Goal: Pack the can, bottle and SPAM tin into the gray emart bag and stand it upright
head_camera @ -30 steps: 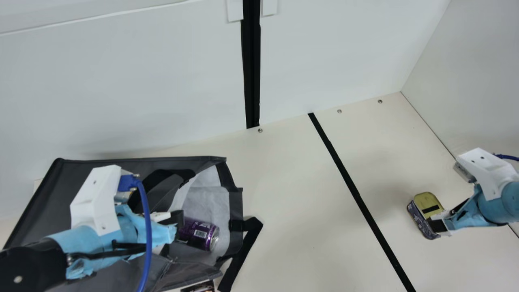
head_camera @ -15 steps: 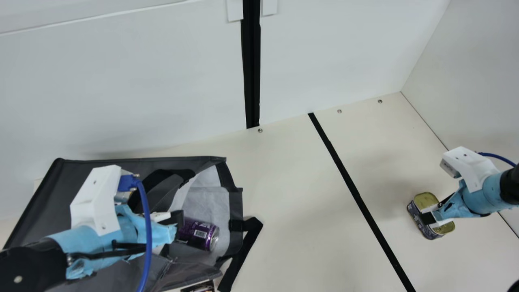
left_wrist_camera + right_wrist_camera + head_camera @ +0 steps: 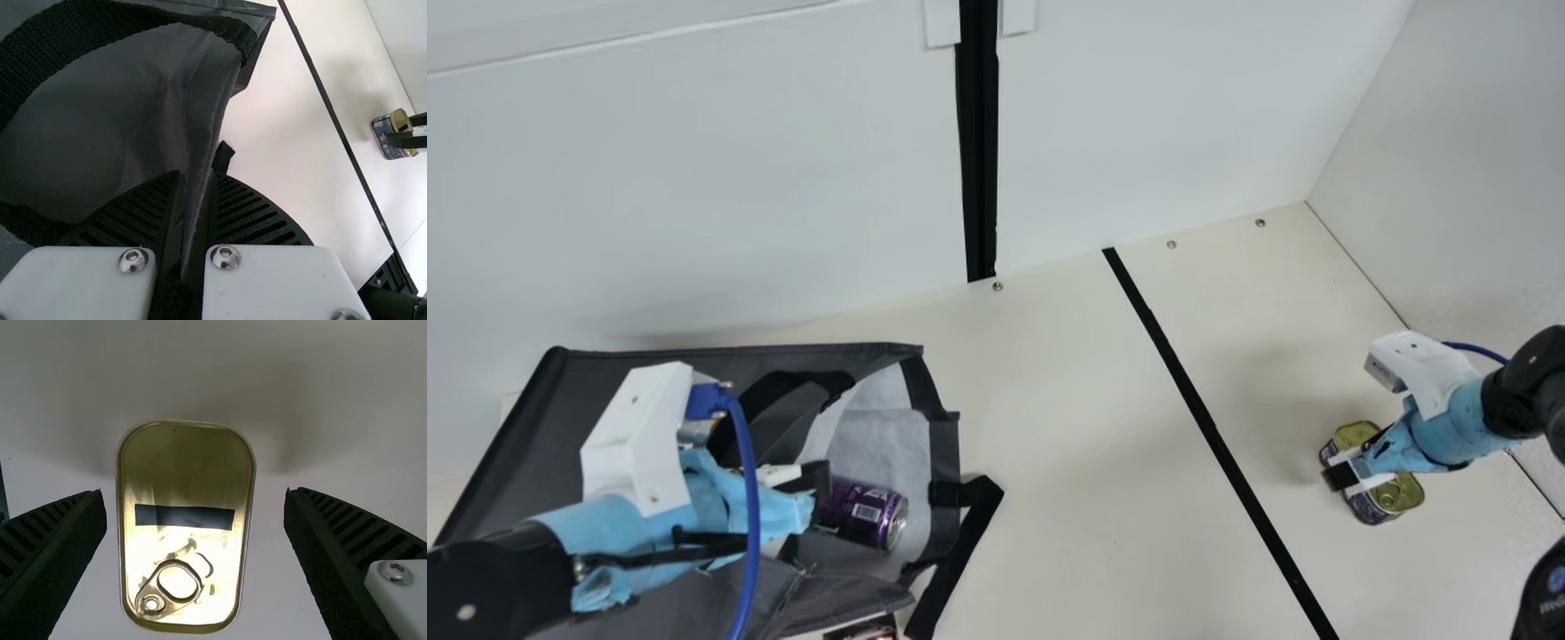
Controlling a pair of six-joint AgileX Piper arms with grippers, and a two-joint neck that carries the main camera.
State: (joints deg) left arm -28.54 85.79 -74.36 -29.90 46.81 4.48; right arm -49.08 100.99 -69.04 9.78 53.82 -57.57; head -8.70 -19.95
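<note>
My left gripper (image 3: 816, 480) is at the mouth of the gray emart bag (image 3: 507, 471), which lies on its side. The left wrist view has the left gripper (image 3: 190, 200) shut on the bag's edge (image 3: 207, 100). Inside the bag's pale lining rests the purple can (image 3: 867, 513). On the far right of the main view stands the SPAM tin (image 3: 1398, 494), with my right gripper (image 3: 1347, 476) over it. In the right wrist view the right gripper (image 3: 195, 513) is open, one finger on either side of the tin (image 3: 187, 470), with gaps between.
A black strap (image 3: 960, 547) trails from the bag's mouth onto the table (image 3: 1085, 462). A black tape line (image 3: 1209, 427) runs between bag and tin. Part of a dark printed item (image 3: 867, 629) shows at the bottom edge. White walls stand behind and at right.
My right gripper has moved left in the main view, from the tin's near right side to over it. My left arm, the bag and the tin have kept their places.
</note>
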